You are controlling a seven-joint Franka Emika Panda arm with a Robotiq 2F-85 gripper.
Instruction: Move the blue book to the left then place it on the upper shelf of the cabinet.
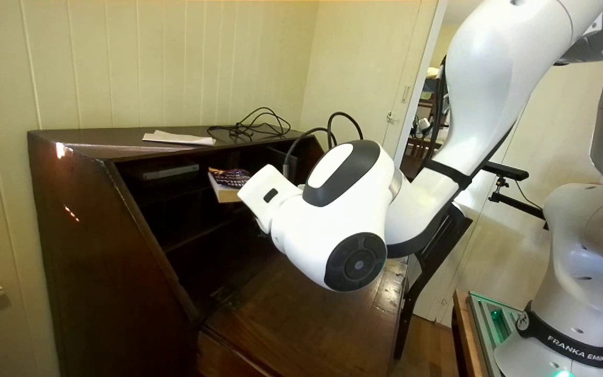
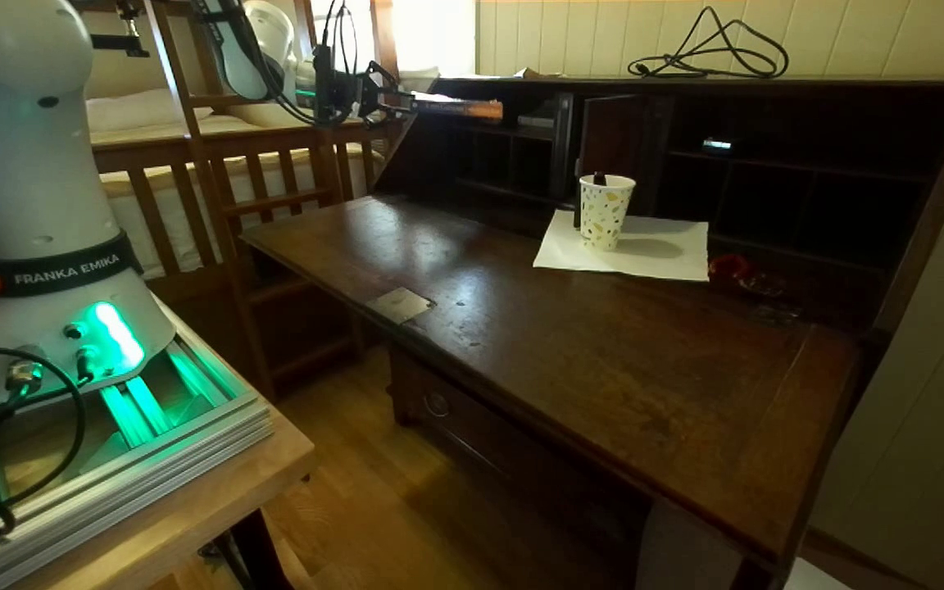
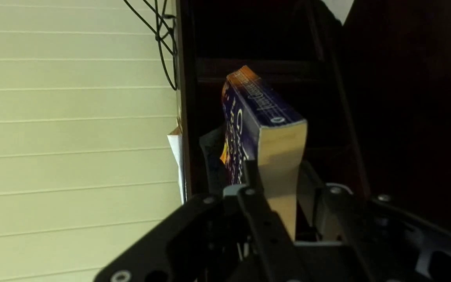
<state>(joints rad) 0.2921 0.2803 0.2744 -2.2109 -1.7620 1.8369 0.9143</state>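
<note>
Leftmost in an exterior view stands the cabinet (image 1: 79, 246), and a pale flat item (image 1: 170, 172) seems to lie on its upper shelf (image 2: 521, 133). Next comes the blue book (image 1: 228, 180), in the air before the opening, cover up and somewhat tilted; whether its far end is inside the mouth, I can't tell. Rightmost is the arm (image 1: 419, 214), covering the gripper (image 3: 278, 176) from that side, so I go by the wrist view: it grips the book across its thickness, one finger against the cover, its partner against the back. What my next move turns on is the long axis — the spine runs outward from the fingers toward the cabinet, not crosswise to them. I judge the leftward shift mostly done, so what remains should be a push along that spine, book levelled first — if the leading edge dips, I expect it to catch on the shelf's front.
</note>
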